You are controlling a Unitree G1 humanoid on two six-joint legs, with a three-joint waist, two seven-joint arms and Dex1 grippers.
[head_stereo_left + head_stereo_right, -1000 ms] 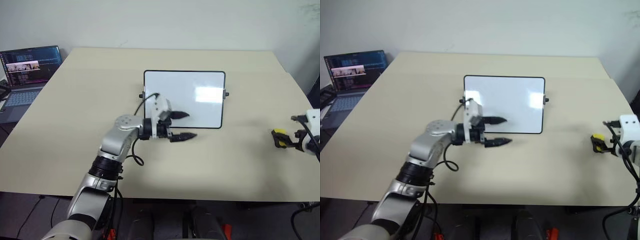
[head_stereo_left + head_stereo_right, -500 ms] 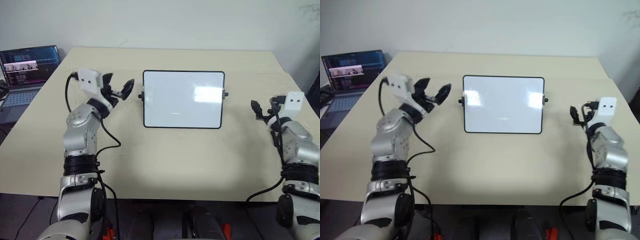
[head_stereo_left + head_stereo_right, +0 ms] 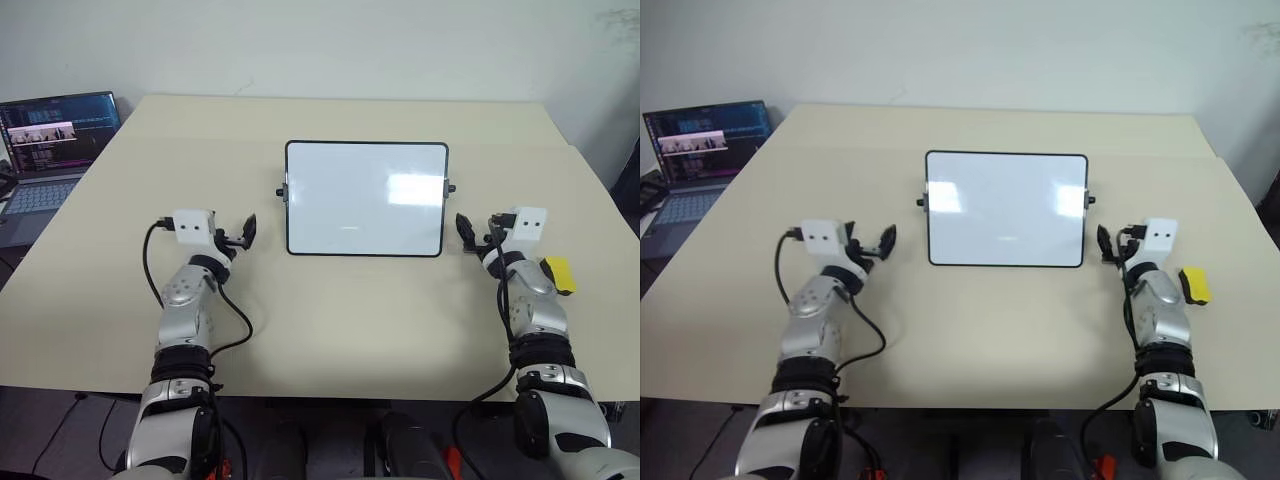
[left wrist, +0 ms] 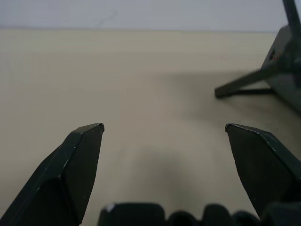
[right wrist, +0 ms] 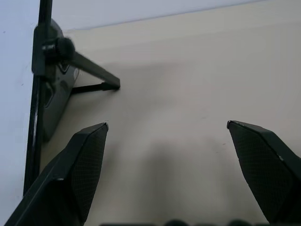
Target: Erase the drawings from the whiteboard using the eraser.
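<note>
The whiteboard (image 3: 366, 200) stands propped at the middle of the table. Its white face carries only glare, and no drawings show on it. The yellow eraser (image 3: 557, 273) lies flat on the table to the right of my right forearm, with nothing touching it. My left gripper (image 3: 247, 230) hovers just left of the board's lower left corner, open and empty (image 4: 164, 127). Off the board's lower right corner my right gripper (image 3: 475, 230) is also open and empty (image 5: 167, 125). Both point level toward the far side of the table.
An open laptop (image 3: 55, 135) sits off the table's far left corner. The board's black stand leg (image 5: 94, 70) reaches back over the table behind it. Bare tan tabletop (image 3: 360, 310) lies between my arms and the board.
The left gripper swung off the board's lower left out to the left and sank. The right gripper left the eraser, came in beside the board and turned level. The eraser stayed put.
</note>
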